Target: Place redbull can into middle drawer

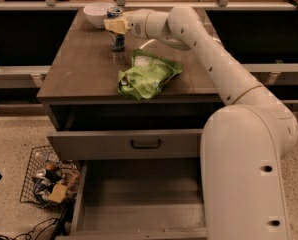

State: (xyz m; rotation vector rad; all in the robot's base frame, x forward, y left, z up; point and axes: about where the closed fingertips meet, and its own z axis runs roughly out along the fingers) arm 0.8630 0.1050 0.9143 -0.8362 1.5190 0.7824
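The redbull can (117, 40) stands upright on the brown cabinet top (79, 69), near the back, just right of a white bowl. My gripper (115, 24) reaches in from the right and is shut around the can's upper half; the can's base still rests on the top. The middle drawer (144, 204) is pulled wide open at the bottom of the view, showing a bare grey-brown floor and side walls. Above it, the drawer with the dark bow handle (145, 144) is partly out.
A crumpled green chip bag (148, 74) lies on the top in front of the can. The white bowl (97, 14) sits at the back left. A wire basket of clutter (48, 178) stands on the floor left of the open drawer. My arm's large base (249, 174) fills the right.
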